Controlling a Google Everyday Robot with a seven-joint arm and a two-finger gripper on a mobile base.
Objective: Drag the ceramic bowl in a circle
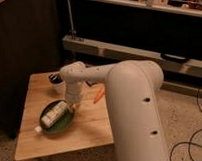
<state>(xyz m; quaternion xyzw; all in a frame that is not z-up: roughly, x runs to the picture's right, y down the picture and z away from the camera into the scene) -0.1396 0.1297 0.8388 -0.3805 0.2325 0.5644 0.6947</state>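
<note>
The ceramic bowl (62,124) is a wide, shallow green dish on the left part of the wooden table (88,129). A white bottle (51,116) lies in it, its cap sticking out over the bowl's near-left rim. My gripper (71,107) comes down from the white arm (129,91) and sits at the bowl's far-right rim, touching or just inside it. The wrist hides its tips.
A small cup with a dark inside (55,78) stands at the table's far left corner. An orange stick-like object (98,96) lies right of the gripper. A dark cabinet (20,52) stands at the left and a low shelf (145,54) behind the table.
</note>
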